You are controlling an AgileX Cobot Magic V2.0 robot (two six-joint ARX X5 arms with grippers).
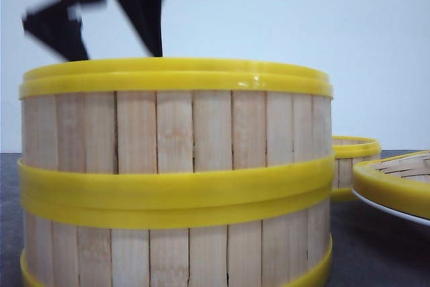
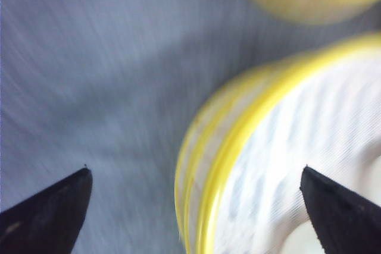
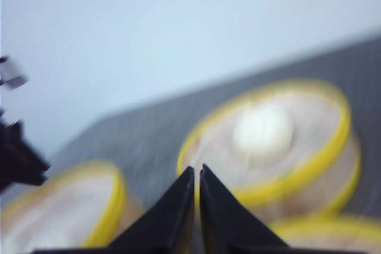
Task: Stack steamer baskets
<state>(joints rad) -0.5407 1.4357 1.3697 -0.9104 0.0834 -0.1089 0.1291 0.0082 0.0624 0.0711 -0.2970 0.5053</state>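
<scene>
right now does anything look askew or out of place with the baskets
Nothing clearly wrong. The two-tier stack sits level, bands lined up, no gaps. A lone basket stands behind it on the right. One oddity: a basket in the right wrist view holds a white round thing, too blurred to identify.

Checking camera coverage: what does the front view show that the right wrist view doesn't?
Front only: two steamer baskets stacked close to the lens, and a white plate under the basket at right.
Right wrist only: the right tool, tips shut, and a pale round lump inside a basket.
Both: yellow-banded baskets on the dark table.
</scene>
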